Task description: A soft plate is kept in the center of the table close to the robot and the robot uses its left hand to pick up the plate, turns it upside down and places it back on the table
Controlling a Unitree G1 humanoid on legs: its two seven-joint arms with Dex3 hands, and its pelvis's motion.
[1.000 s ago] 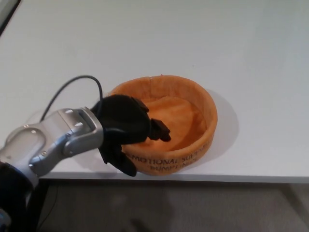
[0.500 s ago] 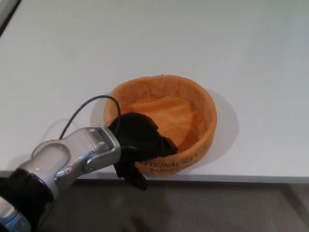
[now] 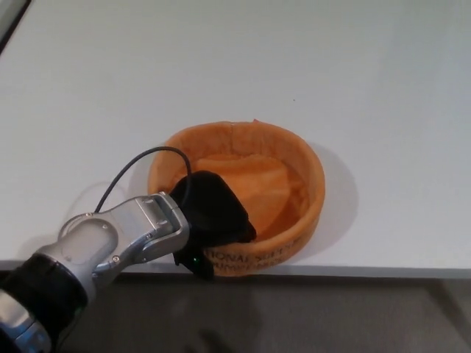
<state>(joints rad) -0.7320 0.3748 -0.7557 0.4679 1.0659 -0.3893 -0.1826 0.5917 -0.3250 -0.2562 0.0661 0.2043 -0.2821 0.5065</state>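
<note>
Soft orange fabric plate with raised rim (image 3: 287,184) sits upright at near edge of white bench (image 3: 221,66). Left robot hand (image 3: 213,213) clamped over plate's near-left rim, fingers inside, thumb on the lettered outer wall. Silver forearm (image 3: 110,243) and black cable (image 3: 140,162) trail left.

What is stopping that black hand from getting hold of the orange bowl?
Nothing visible. The left hand is already at the near rim of the orange soft plate, fingers over its edge. The white table around it shows nothing else.
</note>
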